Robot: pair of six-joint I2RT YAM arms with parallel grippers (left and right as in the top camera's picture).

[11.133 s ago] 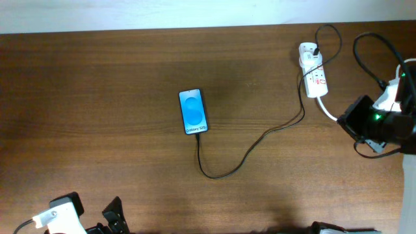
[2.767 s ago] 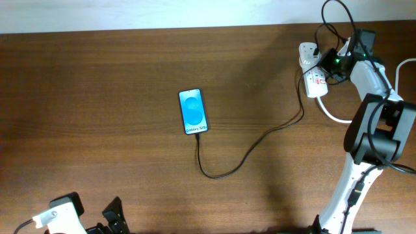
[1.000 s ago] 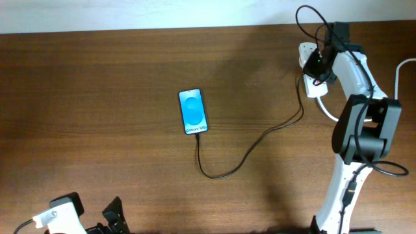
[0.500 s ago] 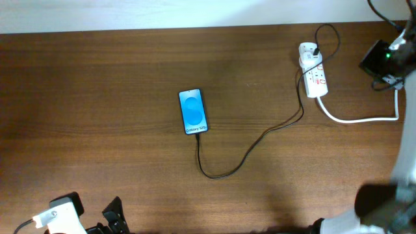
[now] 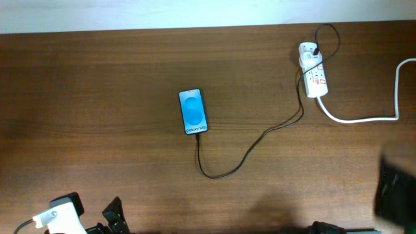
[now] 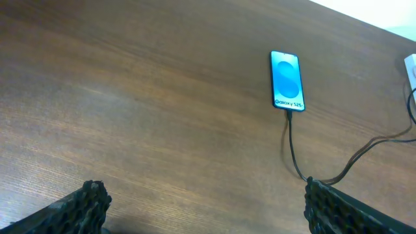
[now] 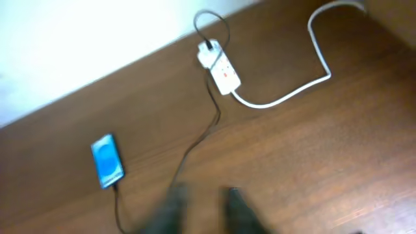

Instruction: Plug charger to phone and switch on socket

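The phone (image 5: 193, 111) lies flat and face up near the middle of the table (image 5: 97, 97), its blue screen lit, its long side running toward and away from the far edge. The charger (image 5: 253, 144) meets the phone's near short edge, and its tip looks seated there. From there the black cable drops toward the near side, loops round, and runs up and to the right to the socket (image 5: 314, 73). It ends in a dark plug at the socket's far end after a small loop beyond it. The socket sits near the far right corner of the table, well apart from the phone. Its switch position is too small to read. A thick white cord (image 5: 359, 119) leaves its near end, curves right and turns toward the far edge.

The left claw (image 6: 203, 190) hangs at the near left, over bare wood well short of the phone, its fingers (image 6: 93, 197) spread wide with nothing between them. The right claw (image 7: 205, 203) is heavily blurred in its wrist view. Its two fingers show apart, with only table between them, near no task thing.
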